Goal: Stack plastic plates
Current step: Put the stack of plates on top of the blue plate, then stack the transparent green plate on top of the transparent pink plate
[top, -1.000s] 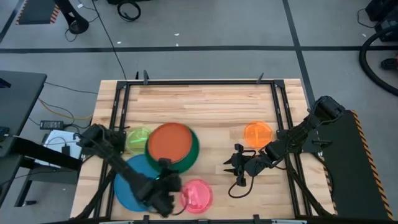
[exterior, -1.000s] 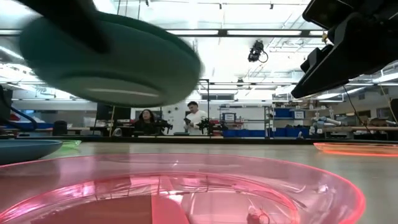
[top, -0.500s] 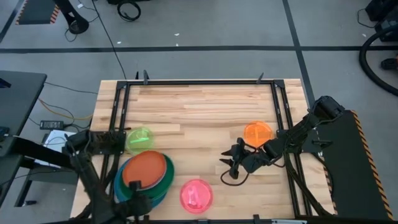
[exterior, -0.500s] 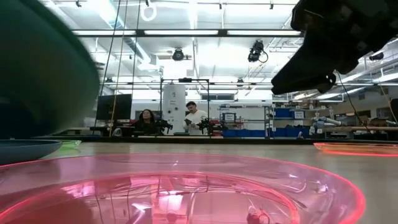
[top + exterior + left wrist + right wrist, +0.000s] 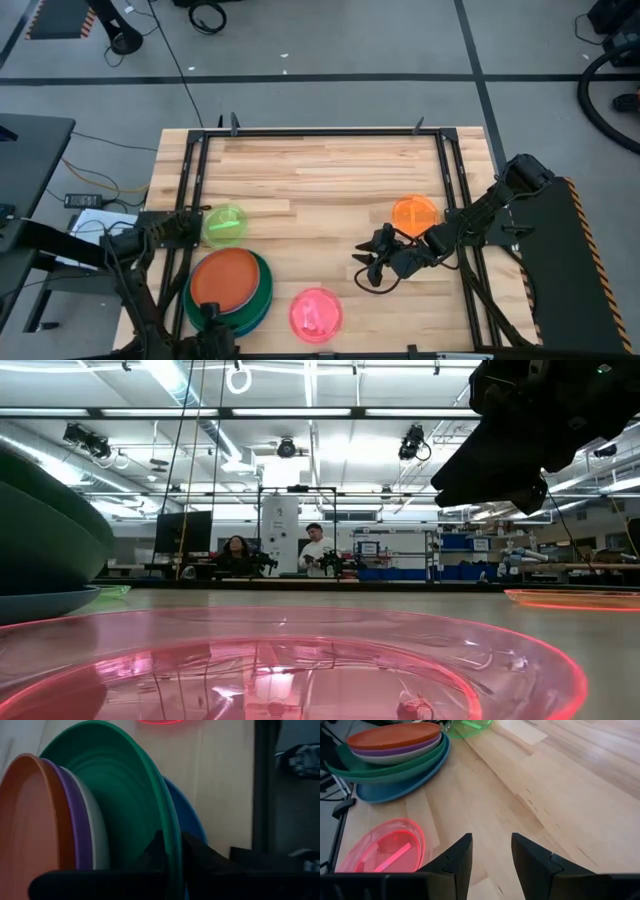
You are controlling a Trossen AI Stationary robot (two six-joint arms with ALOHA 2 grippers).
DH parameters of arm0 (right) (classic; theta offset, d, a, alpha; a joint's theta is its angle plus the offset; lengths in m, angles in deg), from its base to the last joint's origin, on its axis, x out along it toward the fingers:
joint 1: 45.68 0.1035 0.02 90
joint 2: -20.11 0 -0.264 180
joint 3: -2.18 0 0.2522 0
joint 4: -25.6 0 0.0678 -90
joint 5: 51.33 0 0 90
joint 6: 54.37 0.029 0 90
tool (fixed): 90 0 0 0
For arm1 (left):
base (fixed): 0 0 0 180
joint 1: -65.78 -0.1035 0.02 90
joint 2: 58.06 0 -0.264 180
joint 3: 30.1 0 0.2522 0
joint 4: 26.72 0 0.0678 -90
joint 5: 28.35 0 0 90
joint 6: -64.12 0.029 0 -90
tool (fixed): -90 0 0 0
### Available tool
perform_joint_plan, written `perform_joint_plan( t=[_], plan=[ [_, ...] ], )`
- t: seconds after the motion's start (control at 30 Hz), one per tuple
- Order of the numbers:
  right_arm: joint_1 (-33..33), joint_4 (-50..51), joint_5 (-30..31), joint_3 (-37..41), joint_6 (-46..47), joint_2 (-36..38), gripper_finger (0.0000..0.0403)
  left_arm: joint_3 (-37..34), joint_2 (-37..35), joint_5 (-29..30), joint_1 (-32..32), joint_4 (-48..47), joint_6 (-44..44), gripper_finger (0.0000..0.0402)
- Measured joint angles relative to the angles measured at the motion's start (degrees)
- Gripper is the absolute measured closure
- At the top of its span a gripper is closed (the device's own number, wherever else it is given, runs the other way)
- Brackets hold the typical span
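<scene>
Left gripper (image 5: 213,322), fingers clamping the dark green plate (image 5: 262,290), has carried its stack to the table's (image 5: 330,180) near-left edge; right gripper (image 5: 368,268), fingers apart, hovers mid-table.

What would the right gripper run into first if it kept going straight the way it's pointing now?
Probably the tabletop. The right gripper, fingers open, points left and down at bare table, with the pink plate off to the side and the plate stack farther on. Its height over the wood is unclear, so how soon is hard to say.

– Is it bright in here?
– Yes. Long ceiling lights (image 5: 330,412) shine down, and the wooden table (image 5: 330,180) looks evenly lit.
– Anything fuzzy?
– The pink plate (image 5: 280,665) up close is blurry and glows. The green plate (image 5: 135,815) looks dim.
</scene>
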Motion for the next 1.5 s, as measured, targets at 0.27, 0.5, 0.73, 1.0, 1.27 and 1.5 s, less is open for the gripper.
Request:
perform_joint_plan(
  t=[0.27,0.5,0.73,1.0,1.27,1.5],
  plan=[
    [0.0,-1.1,-1.2,0.0,-1.5,0.0,0.0257,-0.1,2.6,-4.5,-0.8,0.2,0.3,0.0315],
    [0.2,-3.8,-2.4,0.0,-6.5,0.0,0.0257,0.0,2.6,-9.2,-0.9,0.8,-0.2,0.0257],
    [0.2,-7.1,-6.0,0.0,-12.9,0.0,0.0257,0.8,-1.3,-12.2,-2.8,0.9,0.4,0.0246],
    [0.2,-11.0,-7.1,0.0,-24.7,0.0,0.0257,1.9,-9.7,4.0,-10.0,1.6,7.6,0.0245],
    [2.0,-10.4,-10.0,0.0,-27.1,0.0,0.0257,1.9,-11.5,-1.1,-27.0,3.9,23.0,0.0244],
    [6.3,-9.2,-10.2,0.0,-27.3,0.0,0.0257,1.7,-11.5,-9.4,-43.4,-4.4,28.4,0.0244]
  ],
)
